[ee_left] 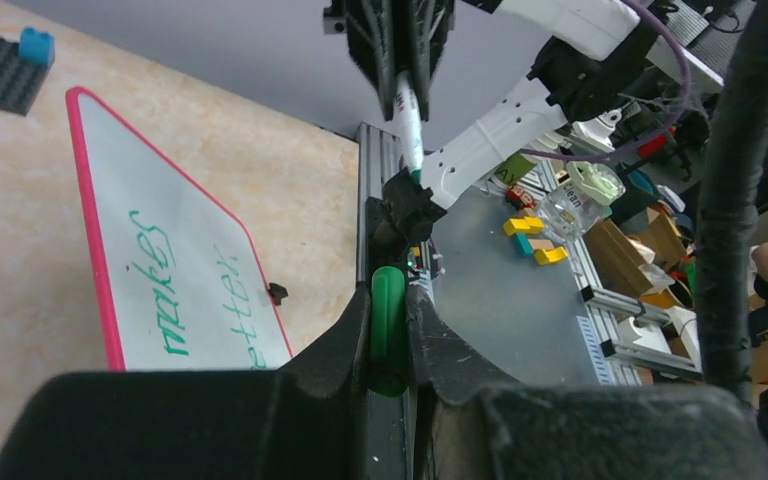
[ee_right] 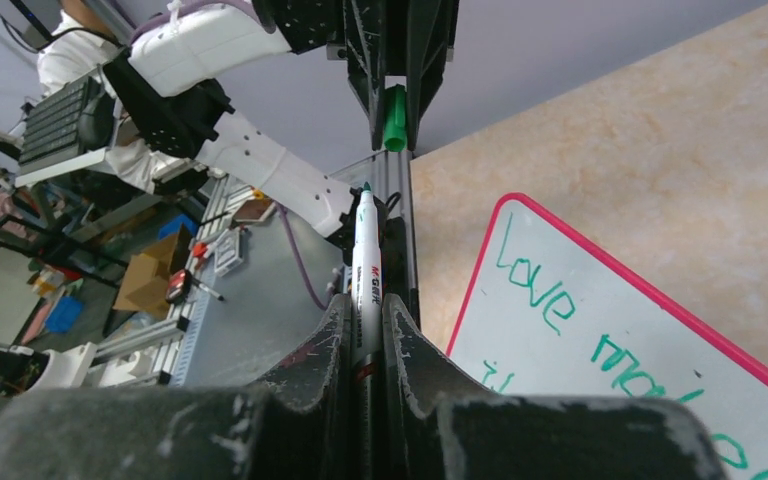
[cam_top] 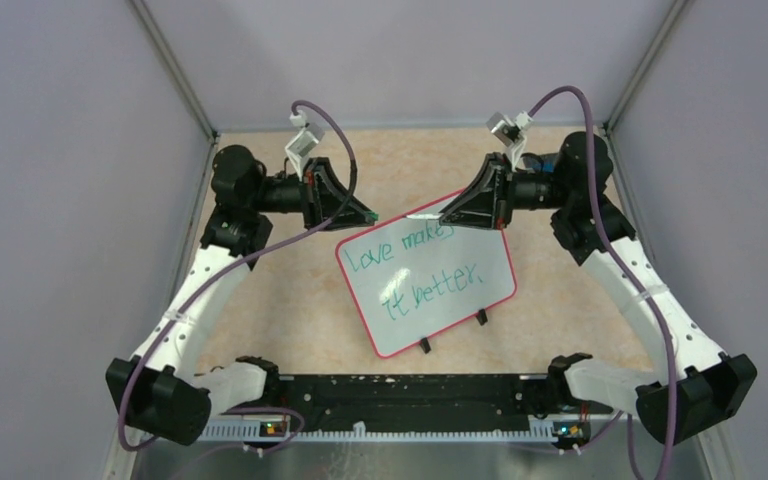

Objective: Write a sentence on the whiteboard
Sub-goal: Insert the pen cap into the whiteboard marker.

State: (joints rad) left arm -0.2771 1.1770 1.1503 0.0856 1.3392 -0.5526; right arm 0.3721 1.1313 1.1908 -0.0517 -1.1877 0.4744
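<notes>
The whiteboard (cam_top: 425, 285) lies tilted at the table's middle, pink-framed on small black feet, with green handwriting reading "Love makes it better". My left gripper (cam_top: 367, 215) hovers by the board's far-left corner, shut on a green marker cap (ee_left: 388, 330). My right gripper (cam_top: 445, 214) faces it over the board's far edge, shut on a white marker (ee_right: 364, 260) whose green tip points at the cap. Cap and tip stand a short way apart. The left wrist view shows the marker (ee_left: 407, 120) above and the board (ee_left: 160, 270) to the left. The right wrist view shows the cap (ee_right: 394, 115) and the board (ee_right: 600, 340).
A dark studded plate (ee_left: 0, 70) with blue bricks lies on the table beyond the board in the left wrist view. Grey walls close in the table on three sides. A black rail (cam_top: 390, 395) between the arm bases runs along the near edge.
</notes>
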